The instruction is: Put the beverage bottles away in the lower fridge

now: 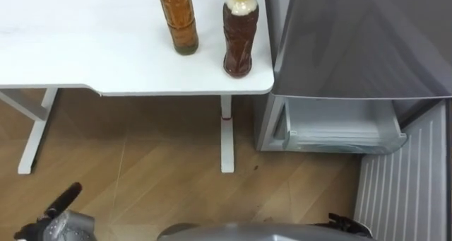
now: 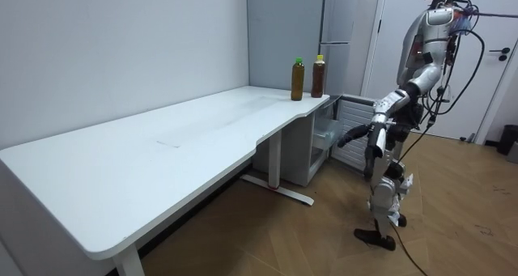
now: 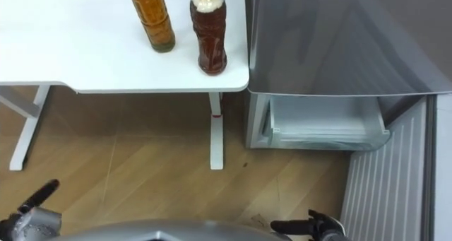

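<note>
Left hand and right hand hang empty, fingers apparently relaxed; yellow-capped bottle and brown bottle stand near the table edge beside the lower fridge, where a glancing reach could topple either.

Two brown drink bottles: one yellow-capped bottle, one green-capped bottle. One white table. One grey fridge.

The left bottle and right bottle stand on the table, beside the fridge.
</note>
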